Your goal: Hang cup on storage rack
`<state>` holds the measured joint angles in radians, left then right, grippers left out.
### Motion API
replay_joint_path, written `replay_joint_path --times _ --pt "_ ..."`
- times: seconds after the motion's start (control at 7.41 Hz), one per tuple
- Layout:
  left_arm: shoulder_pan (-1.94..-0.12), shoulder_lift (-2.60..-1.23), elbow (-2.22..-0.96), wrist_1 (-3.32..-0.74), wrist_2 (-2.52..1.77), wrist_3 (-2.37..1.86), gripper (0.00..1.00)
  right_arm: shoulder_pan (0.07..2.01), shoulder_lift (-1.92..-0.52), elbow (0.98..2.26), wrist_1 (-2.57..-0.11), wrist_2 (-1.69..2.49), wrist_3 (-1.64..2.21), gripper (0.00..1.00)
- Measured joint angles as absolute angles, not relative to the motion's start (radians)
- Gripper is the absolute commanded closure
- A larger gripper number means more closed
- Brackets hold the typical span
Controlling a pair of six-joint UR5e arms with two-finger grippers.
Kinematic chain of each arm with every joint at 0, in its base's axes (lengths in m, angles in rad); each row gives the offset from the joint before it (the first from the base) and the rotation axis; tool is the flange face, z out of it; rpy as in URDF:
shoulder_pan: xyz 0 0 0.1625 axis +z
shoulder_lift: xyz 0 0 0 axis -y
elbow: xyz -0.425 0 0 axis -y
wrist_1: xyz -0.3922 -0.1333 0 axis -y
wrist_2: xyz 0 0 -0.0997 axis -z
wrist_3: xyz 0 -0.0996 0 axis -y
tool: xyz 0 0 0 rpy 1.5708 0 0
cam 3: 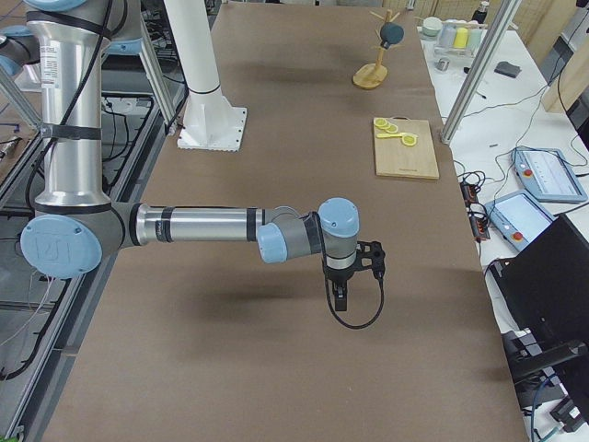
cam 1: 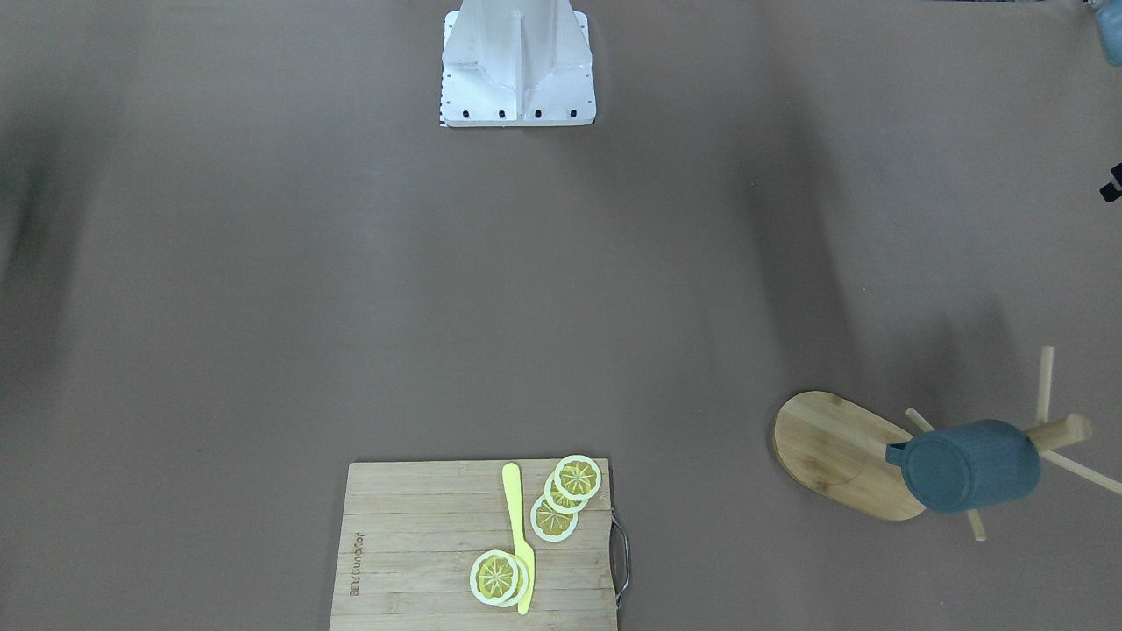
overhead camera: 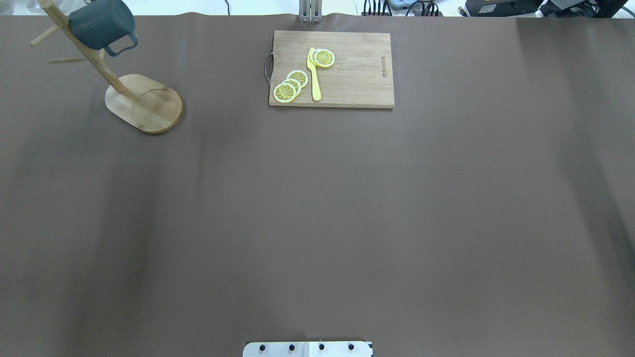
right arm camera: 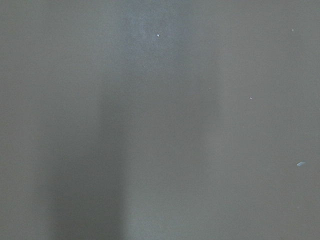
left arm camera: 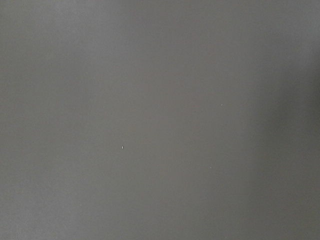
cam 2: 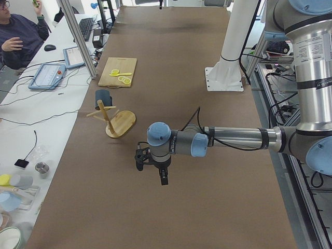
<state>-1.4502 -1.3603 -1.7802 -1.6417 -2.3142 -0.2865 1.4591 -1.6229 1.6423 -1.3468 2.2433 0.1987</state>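
The slate blue-grey cup (cam 1: 969,464) hangs sideways on a peg of the bamboo storage rack (cam 1: 833,447), its handle over the oval base. Cup (overhead camera: 101,22) and rack (overhead camera: 149,104) stand at the far left of the overhead view. No gripper touches them. My left gripper (cam 2: 163,179) hovers over bare table, nearer the left-side camera than the rack (cam 2: 122,123). My right gripper (cam 3: 340,299) hovers over bare table, far from the rack (cam 3: 370,78). Each gripper shows only in a side view, so I cannot tell whether it is open or shut. Both wrist views show only brown mat.
A rectangular bamboo cutting board (overhead camera: 357,74) with lemon slices (overhead camera: 290,85) and a yellow knife (overhead camera: 314,74) lies at the far middle of the table. The robot's white base (cam 1: 517,66) stands at the near edge. An operator (cam 2: 18,36) sits beyond the table's far side.
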Motion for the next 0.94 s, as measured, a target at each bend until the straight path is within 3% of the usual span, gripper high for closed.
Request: replay_joint_path --times 0.94 --pt "-1.478 -1.38 -1.806 -1.615 -2.304 -0.078 0.01 1.451 -1.62 1.644 -1.346 2.249 0.199 0.0"
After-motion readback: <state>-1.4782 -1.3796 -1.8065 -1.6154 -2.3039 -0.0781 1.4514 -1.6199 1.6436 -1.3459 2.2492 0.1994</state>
